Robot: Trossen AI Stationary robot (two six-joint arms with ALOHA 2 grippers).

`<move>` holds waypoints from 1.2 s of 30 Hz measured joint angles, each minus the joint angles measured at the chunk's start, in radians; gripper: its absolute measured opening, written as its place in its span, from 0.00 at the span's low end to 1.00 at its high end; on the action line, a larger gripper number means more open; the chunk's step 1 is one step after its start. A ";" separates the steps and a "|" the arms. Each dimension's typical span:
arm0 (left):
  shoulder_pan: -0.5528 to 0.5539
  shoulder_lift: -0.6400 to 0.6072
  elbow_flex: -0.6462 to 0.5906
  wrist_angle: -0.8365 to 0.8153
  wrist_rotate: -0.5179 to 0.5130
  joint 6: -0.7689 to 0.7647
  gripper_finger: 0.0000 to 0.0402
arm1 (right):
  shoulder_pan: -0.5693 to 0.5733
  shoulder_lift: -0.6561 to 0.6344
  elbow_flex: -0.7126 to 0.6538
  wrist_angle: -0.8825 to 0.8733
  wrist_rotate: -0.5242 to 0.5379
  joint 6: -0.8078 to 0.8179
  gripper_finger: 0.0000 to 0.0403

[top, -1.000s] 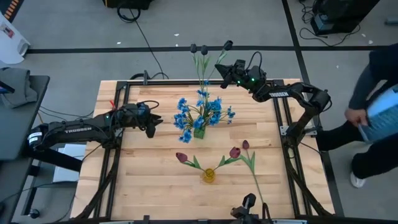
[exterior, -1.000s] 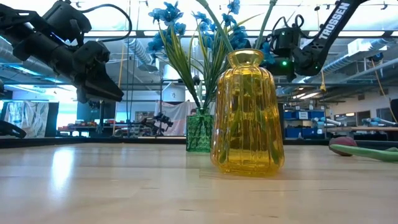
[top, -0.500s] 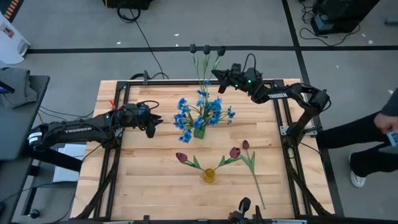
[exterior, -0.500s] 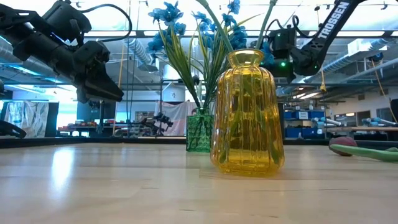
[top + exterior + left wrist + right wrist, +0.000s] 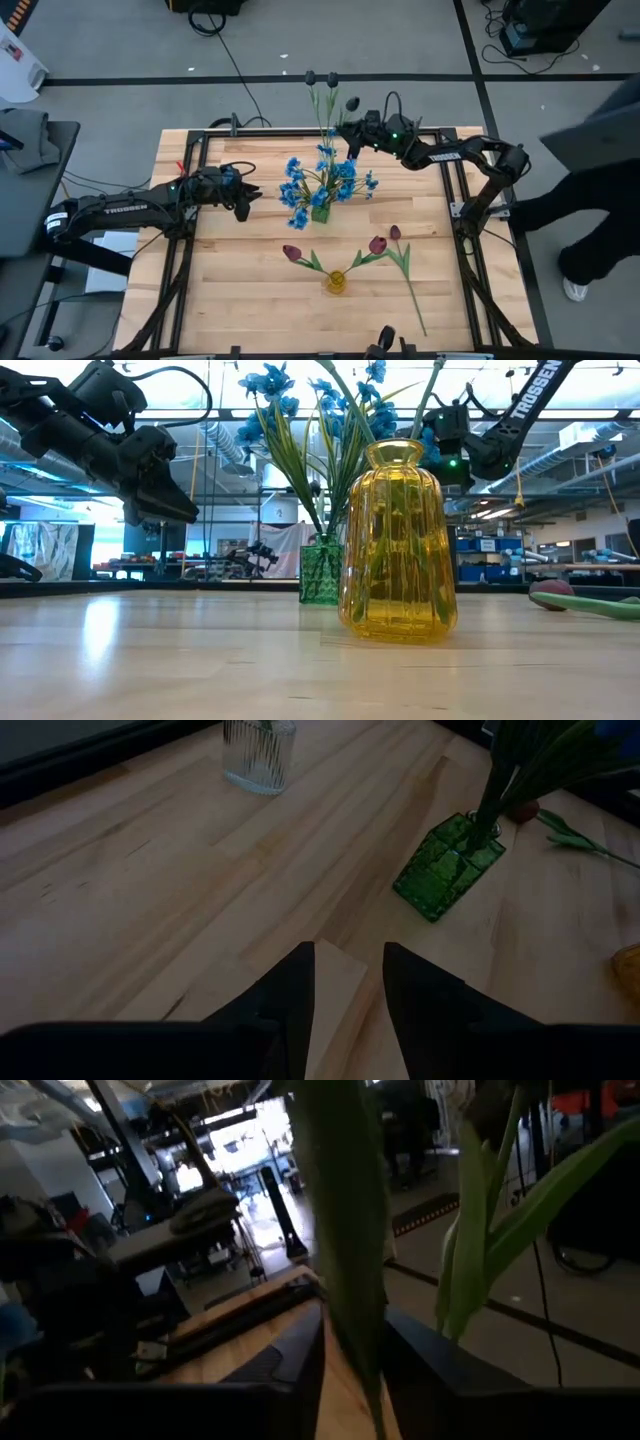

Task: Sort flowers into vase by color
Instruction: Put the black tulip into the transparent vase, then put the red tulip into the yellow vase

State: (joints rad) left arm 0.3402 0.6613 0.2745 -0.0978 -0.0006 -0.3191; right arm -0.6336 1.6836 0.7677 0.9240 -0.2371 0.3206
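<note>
A: How is the right gripper seen to be set?

B: Its two fingers are opening from a green stem, which is being let go between them, as shown in the right wrist view. The gripper is held at the table's far edge, above the clear vase, presumably so that the dark-headed stems can be steadied or settled upright there.

A: And the left gripper?

B: It is parted slightly and nothing is held. It is kept waiting left of the green vase, apart from it.

A: Where are the flowers found relative to the grippers?

B: The blue blossoms are gathered in the green vase, between the two grippers. Two dark red buds are placed in the yellow vase, nearer the front. One red-budded stem is left lying on the table just right of that vase, well apart from both grippers; it is judged to be what remains
</note>
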 joint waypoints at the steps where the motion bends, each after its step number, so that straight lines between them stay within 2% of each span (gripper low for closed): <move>1: 0.000 0.000 0.000 0.000 0.000 0.000 0.32 | 0.002 0.000 0.000 -0.011 0.000 -0.005 0.27; 7: 0.000 0.000 0.000 0.000 0.000 0.000 0.32 | 0.004 0.000 0.000 -0.066 -0.001 -0.010 0.38; 15: 0.000 0.000 0.000 0.000 0.000 0.000 0.32 | 0.004 -0.003 0.000 -0.092 -0.062 -0.038 0.49; 26: 0.000 0.000 0.000 -0.002 0.001 0.000 0.32 | -0.022 -0.127 0.000 -0.367 -0.077 -0.168 0.62; 36: 0.000 0.000 0.000 -0.003 -0.005 0.000 0.32 | -0.037 -0.252 0.000 -0.686 -0.079 -0.193 0.65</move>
State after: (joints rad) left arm 0.3401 0.6613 0.2745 -0.1013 -0.0051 -0.3187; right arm -0.6708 1.4316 0.7677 0.2375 -0.3164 0.1272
